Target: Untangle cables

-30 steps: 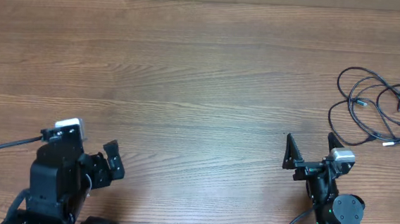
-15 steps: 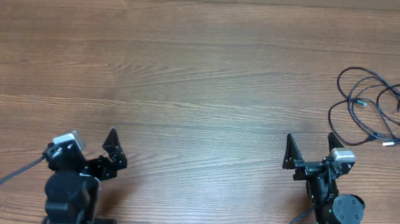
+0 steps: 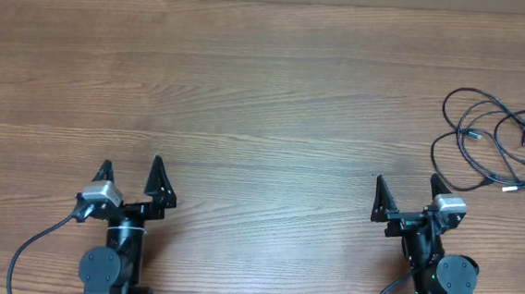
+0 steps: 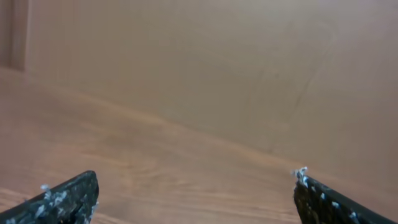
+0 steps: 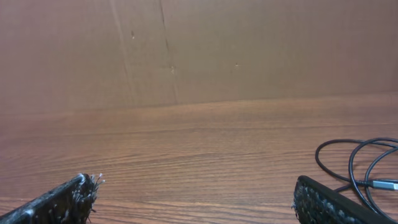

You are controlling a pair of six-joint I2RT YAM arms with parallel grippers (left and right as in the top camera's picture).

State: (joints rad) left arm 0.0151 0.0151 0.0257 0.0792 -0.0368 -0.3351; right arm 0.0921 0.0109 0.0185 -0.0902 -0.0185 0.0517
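Observation:
The cables (image 3: 502, 138) lie in a loose tangle of thin black loops at the table's right edge, with small plug ends among them. My right gripper (image 3: 406, 183) stands open near the front edge, left of and nearer than the tangle, with nothing between its fingers. In the right wrist view the gripper (image 5: 194, 182) frames bare wood. Cable loops (image 5: 350, 165) and a silvery plug (image 5: 385, 185) show beyond its right finger. My left gripper (image 3: 132, 164) is open at the front left, far from the cables. The left wrist view shows that gripper (image 4: 194, 177) empty over blurred wood.
The wooden table (image 3: 266, 92) stretches wide between both arms and the back edge. A brown cardboard wall (image 5: 199, 50) rises behind the table. A black lead (image 3: 28, 246) trails from the camera on the left gripper at the front left.
The left arm has moved a little toward the back and turned its open fingers to face the back of the table. The right arm and the cables have not moved.

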